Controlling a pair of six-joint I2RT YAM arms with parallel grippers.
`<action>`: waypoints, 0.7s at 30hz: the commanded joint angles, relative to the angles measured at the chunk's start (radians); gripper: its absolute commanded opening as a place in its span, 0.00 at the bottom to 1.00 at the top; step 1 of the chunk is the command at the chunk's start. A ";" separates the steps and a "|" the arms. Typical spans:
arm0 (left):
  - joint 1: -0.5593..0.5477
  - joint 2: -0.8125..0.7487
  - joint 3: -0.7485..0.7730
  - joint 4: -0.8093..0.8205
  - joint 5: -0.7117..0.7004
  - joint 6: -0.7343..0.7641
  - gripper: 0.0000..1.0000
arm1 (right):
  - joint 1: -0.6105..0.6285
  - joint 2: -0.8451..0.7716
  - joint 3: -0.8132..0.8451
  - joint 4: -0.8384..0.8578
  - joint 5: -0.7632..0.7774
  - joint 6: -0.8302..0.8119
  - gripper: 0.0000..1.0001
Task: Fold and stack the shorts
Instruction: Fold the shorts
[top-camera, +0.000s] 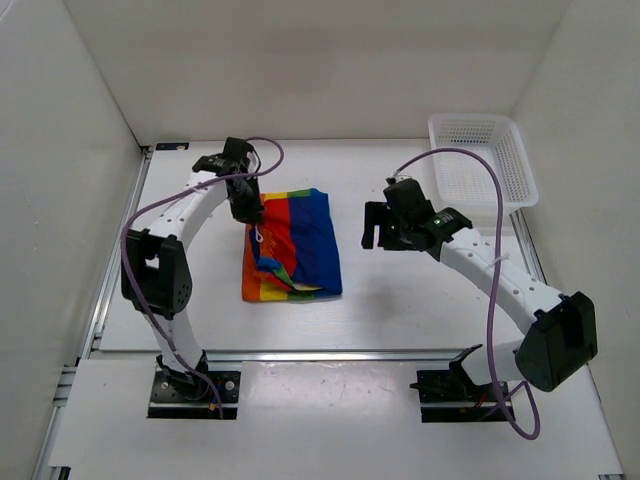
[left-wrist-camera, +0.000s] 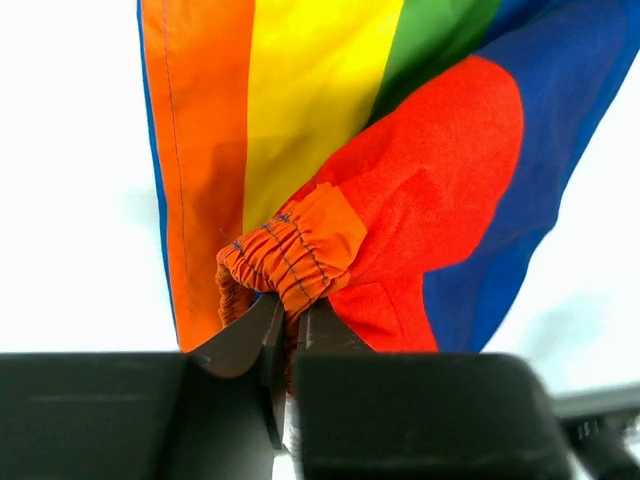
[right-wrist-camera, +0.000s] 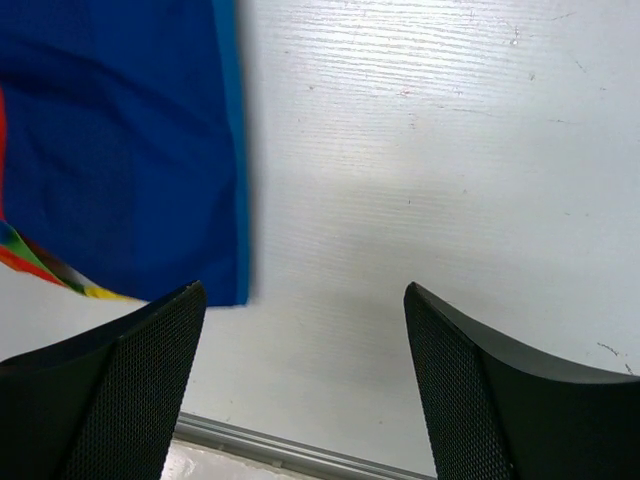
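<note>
The rainbow-striped shorts (top-camera: 295, 245) lie partly folded on the table between the arms, blue side to the right. My left gripper (top-camera: 247, 210) is shut on the orange elastic waistband (left-wrist-camera: 285, 260) at the shorts' far left corner and holds it lifted, so the cloth hangs away below it. My right gripper (top-camera: 372, 228) is open and empty, just right of the shorts' blue edge (right-wrist-camera: 120, 160), above bare table. Its mesh-padded fingers (right-wrist-camera: 130, 370) stand wide apart.
A white plastic mesh basket (top-camera: 482, 160) stands at the back right corner. White walls close in the table on the left, back and right. An aluminium rail (top-camera: 300, 353) runs along the table's near edge.
</note>
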 joint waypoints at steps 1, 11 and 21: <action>0.036 0.090 0.052 -0.015 -0.088 -0.013 0.19 | -0.004 0.019 -0.008 -0.002 -0.030 -0.032 0.84; 0.038 -0.050 0.087 -0.079 -0.152 -0.057 0.97 | 0.088 0.120 0.084 0.017 -0.091 -0.061 0.51; 0.016 0.075 -0.083 0.086 -0.078 -0.056 0.10 | 0.159 0.614 0.334 0.105 -0.191 -0.049 0.09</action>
